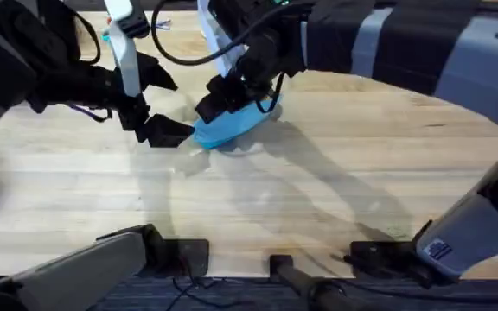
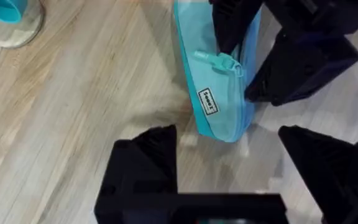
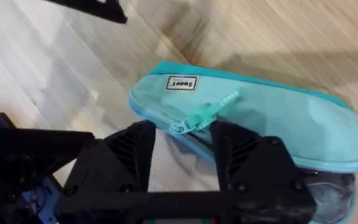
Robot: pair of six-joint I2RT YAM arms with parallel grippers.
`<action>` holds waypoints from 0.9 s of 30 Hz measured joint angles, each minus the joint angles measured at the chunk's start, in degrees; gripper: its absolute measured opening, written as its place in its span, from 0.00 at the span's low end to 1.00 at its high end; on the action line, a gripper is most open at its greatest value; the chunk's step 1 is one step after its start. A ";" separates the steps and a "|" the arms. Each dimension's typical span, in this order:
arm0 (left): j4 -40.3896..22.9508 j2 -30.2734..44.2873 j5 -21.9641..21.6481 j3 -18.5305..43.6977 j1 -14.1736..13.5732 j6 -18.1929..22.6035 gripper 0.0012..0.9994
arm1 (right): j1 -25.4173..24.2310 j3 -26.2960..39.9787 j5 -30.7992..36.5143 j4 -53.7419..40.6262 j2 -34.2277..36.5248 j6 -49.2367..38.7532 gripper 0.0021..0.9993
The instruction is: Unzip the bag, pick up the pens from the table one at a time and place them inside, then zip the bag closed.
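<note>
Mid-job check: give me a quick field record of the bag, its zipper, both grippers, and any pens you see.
bag: light-blue bag lying on the table
zipper pull: at the end with the white label, zipper looks open
right gripper: fingers open, straddling the bag's edge near the pull
left gripper: open, just short of the bag's end
pens: none visible

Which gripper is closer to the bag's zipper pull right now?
Right. The right gripper sits on the bag, its fingers straddling the zipper pull. The left gripper is open, just off the bag's end, not touching it.
</note>
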 joint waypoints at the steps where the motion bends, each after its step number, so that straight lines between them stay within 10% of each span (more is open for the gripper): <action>1: 0.00 0.00 0.00 0.00 0.00 -0.02 0.99 | 0.00 0.00 0.00 0.03 -0.02 0.16 0.54; 27: 0.00 0.00 0.00 0.00 0.00 0.00 0.99 | -0.13 0.00 -3.69 1.43 0.00 13.52 0.39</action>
